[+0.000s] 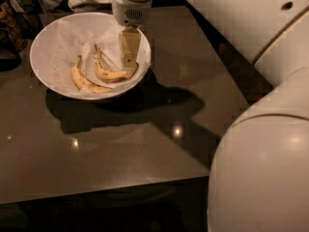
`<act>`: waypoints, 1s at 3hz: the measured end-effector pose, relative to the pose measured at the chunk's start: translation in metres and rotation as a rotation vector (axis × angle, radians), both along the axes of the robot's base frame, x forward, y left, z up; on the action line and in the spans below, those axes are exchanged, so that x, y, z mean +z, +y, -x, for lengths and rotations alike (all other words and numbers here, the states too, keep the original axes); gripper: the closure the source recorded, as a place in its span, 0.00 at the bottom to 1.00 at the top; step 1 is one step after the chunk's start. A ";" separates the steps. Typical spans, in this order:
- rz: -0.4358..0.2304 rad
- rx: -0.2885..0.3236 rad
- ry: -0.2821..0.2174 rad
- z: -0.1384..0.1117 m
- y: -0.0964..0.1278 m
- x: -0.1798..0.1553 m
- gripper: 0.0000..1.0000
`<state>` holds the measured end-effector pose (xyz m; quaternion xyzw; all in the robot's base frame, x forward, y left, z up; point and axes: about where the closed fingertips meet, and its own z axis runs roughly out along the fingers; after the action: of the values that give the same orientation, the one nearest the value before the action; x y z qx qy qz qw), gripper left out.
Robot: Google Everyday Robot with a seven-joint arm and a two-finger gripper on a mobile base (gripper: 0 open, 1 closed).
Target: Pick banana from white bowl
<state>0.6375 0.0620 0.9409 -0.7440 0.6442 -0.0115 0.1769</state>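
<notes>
The white bowl [48, 42], wide and lined with crinkled white paper, stands on the dark table at the upper left. Two bananas lie in it. The plump, strongly curved banana [112, 74] with a long stem lies right of the middle. A slimmer, paler banana [81, 80] lies to its left. My gripper [128, 62] hangs from the white wrist down into the bowl's right side. Its tip is at the curved banana's right end. I cannot see whether it touches the banana.
The dark glossy table [145, 144] runs to a front edge near the bottom of the view. My arm's large white segments [260, 168] fill the right side. Dark clutter [12, 28] sits beyond the table at the far left.
</notes>
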 end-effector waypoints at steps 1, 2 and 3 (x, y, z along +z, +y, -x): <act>0.015 0.009 0.011 -0.007 0.005 -0.003 0.11; 0.025 0.009 0.025 -0.013 0.007 -0.008 0.12; 0.027 0.007 0.037 -0.016 0.009 -0.012 0.19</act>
<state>0.6538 0.0705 0.9293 -0.7486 0.6446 -0.0060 0.1548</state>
